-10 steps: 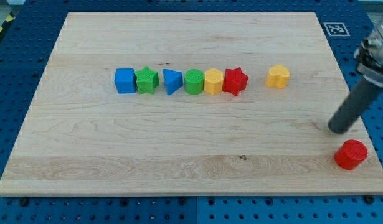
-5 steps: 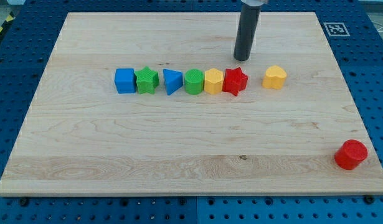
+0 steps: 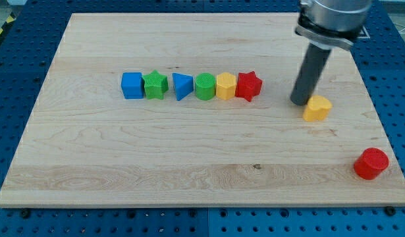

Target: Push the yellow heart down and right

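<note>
My tip (image 3: 299, 102), a plain rod with no fingers to open or grasp, was set touching the upper-left side of the yellow heart (image 3: 317, 108) on the worktop (image 3: 189, 164); the push would best be kept centred, well short of the red cylinder (image 3: 371, 163).

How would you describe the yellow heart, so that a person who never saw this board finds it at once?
Start from the row of six blocks across the wooden board. Look to the view's right and a little lower: the yellow heart lies alone there, with my tip at its upper left. The other yellow block sits inside the row.
</note>
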### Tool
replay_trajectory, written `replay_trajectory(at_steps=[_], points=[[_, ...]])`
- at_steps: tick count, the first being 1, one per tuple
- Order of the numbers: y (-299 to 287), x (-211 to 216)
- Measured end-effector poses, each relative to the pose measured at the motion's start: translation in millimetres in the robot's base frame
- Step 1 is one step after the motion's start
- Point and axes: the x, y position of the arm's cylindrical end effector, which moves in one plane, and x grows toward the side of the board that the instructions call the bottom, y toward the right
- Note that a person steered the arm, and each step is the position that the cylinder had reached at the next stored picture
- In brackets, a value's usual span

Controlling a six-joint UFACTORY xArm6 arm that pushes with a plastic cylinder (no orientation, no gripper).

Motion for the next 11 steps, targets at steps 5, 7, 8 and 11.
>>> replay_trajectory(at_steps=[5,7,8,11], points=[[10.7,79.1],[10.5,91.5],[-18.6,93.7],[29.2,122.2]])
